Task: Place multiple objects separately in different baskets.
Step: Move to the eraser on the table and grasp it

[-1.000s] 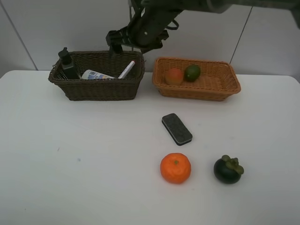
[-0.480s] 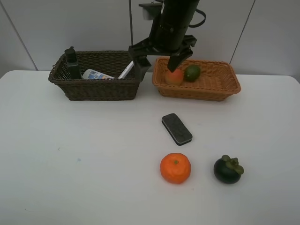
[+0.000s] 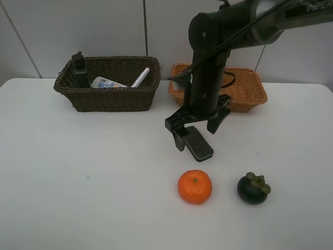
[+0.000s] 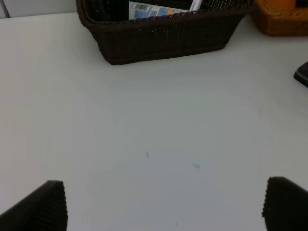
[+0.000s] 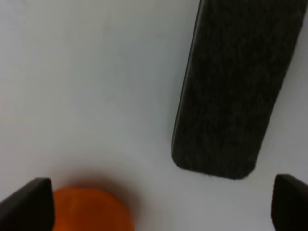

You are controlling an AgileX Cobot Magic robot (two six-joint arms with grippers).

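Observation:
The black eraser block [image 3: 201, 148] lies on the white table, and my right gripper [image 3: 197, 130] hangs open just over it, one finger on each side. In the right wrist view the eraser [image 5: 236, 86] lies ahead of the right gripper [image 5: 159, 204], with the orange fruit [image 5: 89, 211] beside one finger. The orange fruit [image 3: 194, 186] and the dark fruit [image 3: 253, 188] rest nearer the front. The dark brown basket [image 3: 106, 98] holds the pump bottle [image 3: 79, 70], white bottle [image 3: 106, 82] and marker [image 3: 141, 76]. My left gripper [image 4: 162, 207] is open over bare table.
The light orange-tan basket [image 3: 251, 89] stands at the back right, partly hidden behind my right arm. The left wrist view shows the dark basket [image 4: 163, 41] ahead, the tan basket's corner [image 4: 281, 21] and an edge of the eraser [image 4: 302, 74].
My right arm has swung from over the dark basket, past the tan basket, and down to just above the eraser, staying open. The pump bottle now stands more upright; the other objects have not moved.

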